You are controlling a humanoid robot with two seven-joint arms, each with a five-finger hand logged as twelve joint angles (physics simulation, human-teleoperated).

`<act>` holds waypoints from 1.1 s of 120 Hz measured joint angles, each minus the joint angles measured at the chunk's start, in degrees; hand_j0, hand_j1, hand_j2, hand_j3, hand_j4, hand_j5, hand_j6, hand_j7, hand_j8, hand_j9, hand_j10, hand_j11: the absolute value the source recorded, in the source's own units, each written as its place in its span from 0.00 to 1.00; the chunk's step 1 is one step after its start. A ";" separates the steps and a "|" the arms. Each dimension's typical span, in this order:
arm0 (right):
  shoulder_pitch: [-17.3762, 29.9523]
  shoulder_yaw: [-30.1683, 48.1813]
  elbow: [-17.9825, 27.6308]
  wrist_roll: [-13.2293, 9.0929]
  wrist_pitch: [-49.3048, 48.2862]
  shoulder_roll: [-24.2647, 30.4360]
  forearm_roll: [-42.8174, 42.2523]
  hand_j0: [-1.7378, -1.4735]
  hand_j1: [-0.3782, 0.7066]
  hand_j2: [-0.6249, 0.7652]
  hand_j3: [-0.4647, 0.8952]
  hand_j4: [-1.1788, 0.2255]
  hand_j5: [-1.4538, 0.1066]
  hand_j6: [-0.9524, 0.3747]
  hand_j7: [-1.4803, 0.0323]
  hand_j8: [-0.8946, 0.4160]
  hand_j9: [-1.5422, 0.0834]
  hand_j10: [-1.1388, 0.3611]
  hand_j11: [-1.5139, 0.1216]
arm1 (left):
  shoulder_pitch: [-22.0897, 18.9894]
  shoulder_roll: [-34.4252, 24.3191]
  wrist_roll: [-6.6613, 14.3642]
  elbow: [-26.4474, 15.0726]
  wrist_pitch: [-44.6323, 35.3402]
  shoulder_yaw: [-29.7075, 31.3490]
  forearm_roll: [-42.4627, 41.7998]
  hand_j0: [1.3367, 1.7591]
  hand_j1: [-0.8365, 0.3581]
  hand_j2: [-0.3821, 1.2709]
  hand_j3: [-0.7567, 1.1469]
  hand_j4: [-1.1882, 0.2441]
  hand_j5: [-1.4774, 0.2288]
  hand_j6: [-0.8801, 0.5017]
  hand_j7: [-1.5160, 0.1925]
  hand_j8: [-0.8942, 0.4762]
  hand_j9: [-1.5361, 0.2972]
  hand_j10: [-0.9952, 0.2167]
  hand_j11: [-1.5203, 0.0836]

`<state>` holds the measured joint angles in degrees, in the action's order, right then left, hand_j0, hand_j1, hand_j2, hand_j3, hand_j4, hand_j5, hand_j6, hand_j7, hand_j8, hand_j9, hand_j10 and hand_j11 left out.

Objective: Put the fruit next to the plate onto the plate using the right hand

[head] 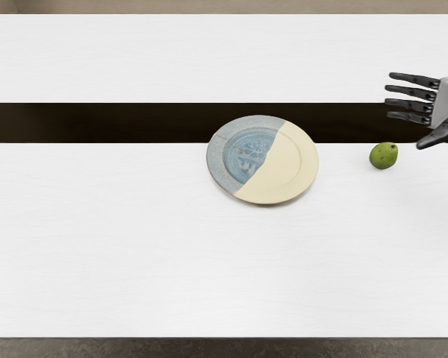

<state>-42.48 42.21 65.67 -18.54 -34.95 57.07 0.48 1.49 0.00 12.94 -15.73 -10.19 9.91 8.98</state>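
A small green fruit (384,155) lies on the white table, to the right of the plate and apart from it. The round plate (262,159) is half blue-grey, half cream, and nothing lies on it. My right hand (422,110) comes in from the right edge, above and to the right of the fruit. Its dark fingers (412,77) are spread and point left, the thumb hangs lower, and it holds nothing. It does not touch the fruit.
A dark gap (97,122) runs across between the far white tabletop and the near one; the plate's far rim overlaps it. The table's front edge lies near the bottom of the view.
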 joint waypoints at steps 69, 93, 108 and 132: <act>-4.78 -0.85 21.79 -9.22 25.92 1.50 -25.08 0.30 0.03 0.45 0.34 0.84 0.93 0.72 0.98 0.68 0.95 0.76 0.93 | 0.00 0.00 0.02 0.00 0.00 0.01 -0.01 0.76 0.97 0.23 0.40 0.82 0.85 0.62 0.87 0.64 0.82 0.80 0.93; -5.33 -6.63 23.10 -15.40 44.68 -5.98 -51.69 0.30 0.03 0.45 0.34 0.84 0.93 0.71 0.98 0.68 0.95 0.76 0.93 | 0.00 0.00 -0.01 0.00 0.00 0.01 -0.01 0.76 0.97 0.23 0.40 0.81 0.85 0.62 0.87 0.64 0.82 0.80 0.93; -5.19 -11.42 20.04 -16.14 55.42 -12.19 -61.14 0.30 0.03 0.45 0.34 0.84 0.93 0.71 0.98 0.68 0.95 0.76 0.93 | 0.00 0.00 -0.01 0.00 0.00 0.01 -0.01 0.76 0.97 0.23 0.40 0.82 0.85 0.62 0.87 0.64 0.82 0.80 0.93; -4.17 -15.63 8.97 -16.42 63.16 -23.33 -64.30 0.30 0.03 0.45 0.34 0.84 0.93 0.71 0.98 0.68 0.95 0.76 0.93 | 0.00 0.00 0.00 0.00 0.00 0.01 -0.01 0.76 0.97 0.23 0.40 0.81 0.85 0.62 0.87 0.64 0.82 0.80 0.93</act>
<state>-46.65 26.59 74.64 -34.95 28.22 33.74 -63.82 1.49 0.00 12.93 -15.73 -10.19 9.92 8.97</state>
